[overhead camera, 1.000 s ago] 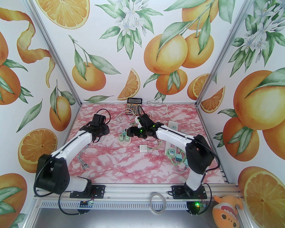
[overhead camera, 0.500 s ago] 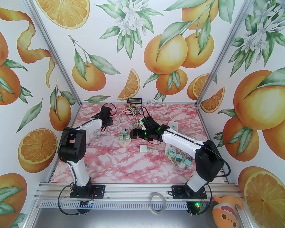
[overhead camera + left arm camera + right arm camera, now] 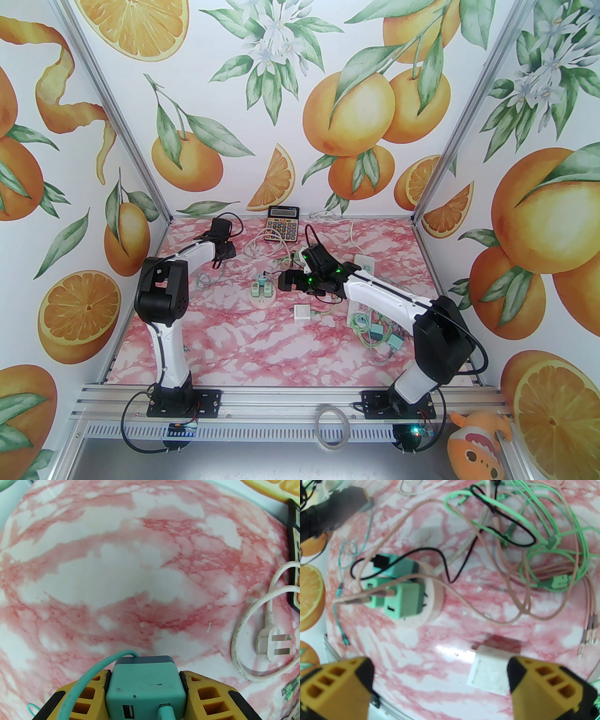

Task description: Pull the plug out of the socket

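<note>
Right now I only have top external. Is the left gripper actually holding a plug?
Observer: Yes. On the left wrist view, the left gripper is shut on a teal charger plug, clamped by its two sides.
Operator: Cable attached to it?
Observer: Yes. A teal cable is in one USB port; the other port is empty.
Operator: Right gripper carrying anything?
Observer: No. On the right wrist view, the right gripper has its jaws wide apart with nothing between them. A white adapter lies beyond them.
</note>
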Controlling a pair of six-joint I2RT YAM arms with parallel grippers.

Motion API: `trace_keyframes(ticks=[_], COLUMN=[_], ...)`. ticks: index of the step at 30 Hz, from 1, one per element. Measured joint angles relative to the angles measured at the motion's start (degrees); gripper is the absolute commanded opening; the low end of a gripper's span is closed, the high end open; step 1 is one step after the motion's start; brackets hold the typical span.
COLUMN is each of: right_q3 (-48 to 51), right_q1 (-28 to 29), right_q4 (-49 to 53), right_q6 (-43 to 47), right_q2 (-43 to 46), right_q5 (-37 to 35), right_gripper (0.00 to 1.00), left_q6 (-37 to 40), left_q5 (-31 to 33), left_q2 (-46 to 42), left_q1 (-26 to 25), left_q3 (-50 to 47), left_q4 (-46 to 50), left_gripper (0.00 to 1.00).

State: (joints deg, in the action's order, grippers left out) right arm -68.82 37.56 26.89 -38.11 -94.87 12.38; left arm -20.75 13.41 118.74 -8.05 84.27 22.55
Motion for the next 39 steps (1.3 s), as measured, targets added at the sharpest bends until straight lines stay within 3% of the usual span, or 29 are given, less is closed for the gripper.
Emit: trace_keyframes(ticks=[9, 14, 18, 22, 25, 37, 39], right_q3=[0.0, 0.0, 0.4, 0.6, 0.6, 0.6, 0.6], right_q1=[0.0, 0.0, 0.0, 0.0, 0.0, 0.1, 0.3], right_q4=[-0.1, -0.1, -0.1, -0.1, -0.1, -0.6, -0.8], right_q6=[-0.6, -0.6, -0.6, -0.6, -0.6, -0.8, -0.9], right_q2=[0.0, 0.0, 0.0, 0.0, 0.0, 0.0, 0.0], right_q5=[0.0, 0.0, 0.0, 0.0, 0.0, 0.1, 0.0], right_gripper=[1.0, 1.0, 1.0, 1.0, 1.0, 1.0, 1.0], left_q6=[-3.4, -4.8, -5.4, -6.4, -6.4, -6.5, -6.5], left_q5=[-3.4, -5.5, -6.8, -8.5, -9.9, -12.5, -13.0], left_q2=[-3.3, -3.6, -3.6, -3.6, -4.0, -17.6, -19.2], left_q1=[-0.7, -0.8, -0.9, -0.9, -0.9, -0.9, -1.0], left_q3=[-2.1, -3.2, -3.5, -3.6, -3.6, -5.6, -7.2], left_q4=[1.9, 2.0, 2.1, 2.1, 2.7, 5.4, 4.1], left_gripper=[0.33, 0.42, 0.53, 0.77, 0.84, 0.86, 0.8])
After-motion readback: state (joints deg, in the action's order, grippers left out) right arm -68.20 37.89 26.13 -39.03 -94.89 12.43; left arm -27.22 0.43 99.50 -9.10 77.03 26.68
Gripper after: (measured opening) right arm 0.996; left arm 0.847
